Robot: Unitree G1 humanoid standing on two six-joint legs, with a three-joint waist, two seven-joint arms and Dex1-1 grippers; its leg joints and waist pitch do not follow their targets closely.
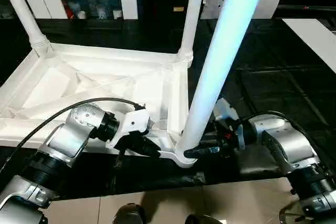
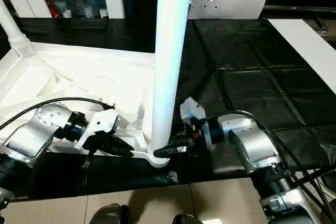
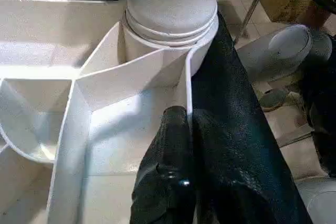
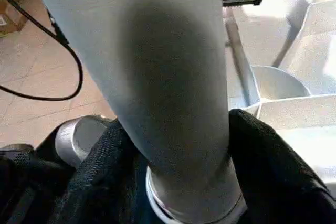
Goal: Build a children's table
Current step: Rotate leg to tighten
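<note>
You are working over a black mat-covered workbench (image 2: 252,77), with white cabinets at the back and a tiled floor below its near edge. The all-white plastic square table top (image 1: 94,82) lies upside down on the mat, ribbed underside facing up.

Three long white tapered tubular legs stand in its round corner sockets: one at the far left corner (image 1: 23,14), one at the far right corner (image 1: 191,9), and the near-right leg (image 1: 215,72) rising close to the camera. You cannot see the near left corner, so judge the fourth leg as probably still to fit; whether the standing legs are fully screwed home also cannot be told.

Your left gripper (image 1: 149,148) has its black fingers (image 3: 168,171) pressed together on the upright rim wall of the top, just beside the near-right socket, steadying it. Your right gripper (image 1: 202,150) has its jaws set around the base of the near-right leg, one black finger (image 4: 273,166) on each side and touching it, apparently placed for twisting.
</note>
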